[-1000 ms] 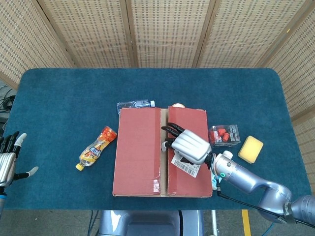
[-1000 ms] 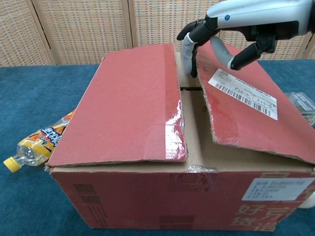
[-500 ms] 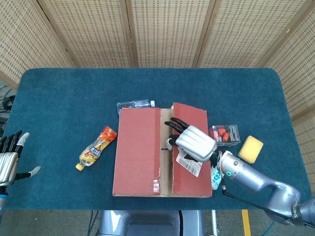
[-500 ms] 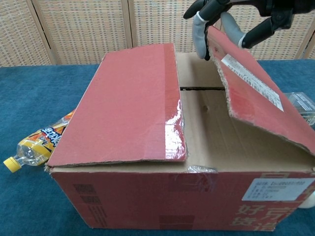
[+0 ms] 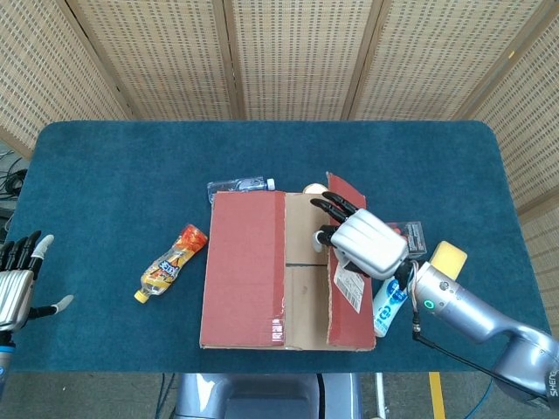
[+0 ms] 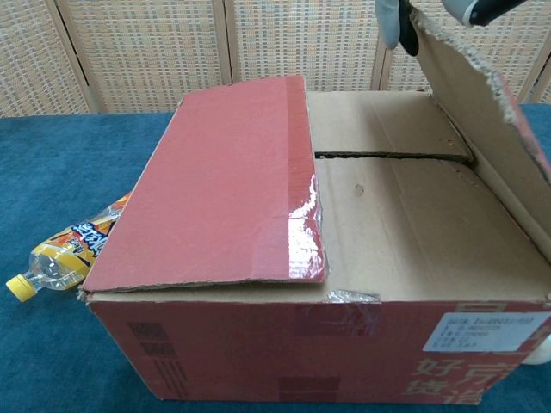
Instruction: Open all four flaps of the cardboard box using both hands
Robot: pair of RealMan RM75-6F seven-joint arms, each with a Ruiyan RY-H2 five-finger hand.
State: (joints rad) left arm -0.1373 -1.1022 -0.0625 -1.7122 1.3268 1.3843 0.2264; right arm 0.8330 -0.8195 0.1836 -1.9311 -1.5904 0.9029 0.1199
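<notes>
The red cardboard box (image 5: 244, 323) sits mid-table. Its left outer flap (image 5: 244, 262) (image 6: 215, 181) lies flat and closed. The right outer flap (image 5: 343, 292) (image 6: 482, 112) stands raised steeply, brown inner face toward the middle. My right hand (image 5: 367, 244) grips that flap's free edge near its far end; only its fingertips (image 6: 392, 19) show at the top of the chest view. Beneath, the two brown inner flaps (image 6: 396, 198) lie closed with a seam between them. My left hand (image 5: 16, 284) hovers at the table's far left edge, fingers spread, holding nothing.
An orange bottle (image 5: 170, 266) (image 6: 65, 249) lies left of the box. A clear bottle (image 5: 238, 185) lies behind it. Right of the box are a pack with red pieces (image 5: 412, 234), a yellow sponge (image 5: 447, 258) and a blue-white bottle (image 5: 387, 305).
My right hand has swung the right outer flap up and to the right, from nearly flat to steeply raised, uncovering the inner flaps. The left hand has barely moved.
</notes>
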